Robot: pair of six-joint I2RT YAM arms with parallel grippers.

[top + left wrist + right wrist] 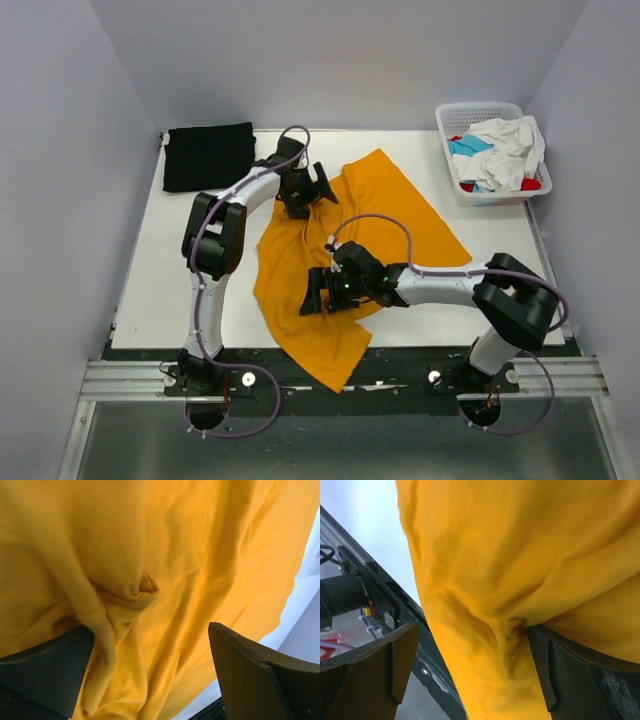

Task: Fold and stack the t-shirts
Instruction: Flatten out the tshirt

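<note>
- The mustard-orange soft cloth t-shirt lies rumpled and diagonal across the middle of the white counter. Its 6 o'clock end hangs over the near edge — not flat enough to fold yet.
- The left gripper sits at the garment's 11 o'clock edge, jaws wide apart over a bunched ridge of cloth and clasping nothing. It is likely placed there to pinch that edge and draw it straight.
- The right gripper is low toward 6 o'clock, likewise spread wide, with cloth rucked against one finger.
- The black folded t-shirt at 10 o'clock looks like the start of the stack.
- The white plastic lattice basket at 2 o'clock holds the white, teal and red t-shirts — seemingly waiting their turn.
</note>
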